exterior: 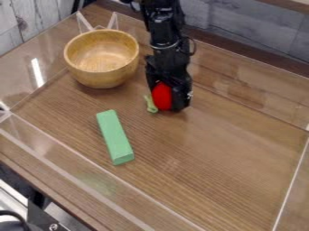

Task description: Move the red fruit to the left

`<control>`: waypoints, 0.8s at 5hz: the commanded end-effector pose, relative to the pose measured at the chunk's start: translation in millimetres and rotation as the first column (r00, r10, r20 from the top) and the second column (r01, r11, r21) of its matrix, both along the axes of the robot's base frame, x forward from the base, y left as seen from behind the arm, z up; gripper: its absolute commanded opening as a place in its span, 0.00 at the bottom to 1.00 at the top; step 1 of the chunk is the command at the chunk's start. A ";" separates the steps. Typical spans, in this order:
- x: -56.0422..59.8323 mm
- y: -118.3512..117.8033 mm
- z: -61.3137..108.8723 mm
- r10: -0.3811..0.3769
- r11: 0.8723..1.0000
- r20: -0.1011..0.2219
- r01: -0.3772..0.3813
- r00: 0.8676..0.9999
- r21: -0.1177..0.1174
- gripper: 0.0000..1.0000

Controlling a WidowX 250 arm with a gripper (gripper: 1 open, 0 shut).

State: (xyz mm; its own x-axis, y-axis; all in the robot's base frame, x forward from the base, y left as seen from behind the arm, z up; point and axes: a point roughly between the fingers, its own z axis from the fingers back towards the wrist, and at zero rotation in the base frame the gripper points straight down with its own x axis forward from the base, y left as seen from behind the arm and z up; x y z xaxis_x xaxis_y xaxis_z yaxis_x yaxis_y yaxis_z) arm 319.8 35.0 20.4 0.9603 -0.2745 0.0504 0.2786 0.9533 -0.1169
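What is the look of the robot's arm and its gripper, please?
The arm is black or very dark, slim, and seems built of several jointed segments. The gripper is dark too, with dark fingers; their exact shape is too blurred to tell. I can read no markings but can make out a separate cable beside the wrist at this picture size.
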 end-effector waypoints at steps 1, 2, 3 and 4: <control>-5.9 8.0 16.3 0.025 1.000 0.021 -0.025 0.999 0.000 1.00; -3.5 18.1 14.8 0.037 0.999 0.021 -0.037 0.999 -0.002 0.00; -9.5 22.0 25.5 0.053 0.999 0.025 -0.053 0.998 -0.006 0.00; -15.8 26.0 37.3 0.069 0.998 0.031 -0.069 0.997 -0.010 0.00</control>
State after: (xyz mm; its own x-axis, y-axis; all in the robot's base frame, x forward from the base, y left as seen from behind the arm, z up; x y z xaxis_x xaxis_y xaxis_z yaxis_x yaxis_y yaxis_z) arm 301.7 57.5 39.7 0.9771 -0.2109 0.0283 0.2127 0.9661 -0.1462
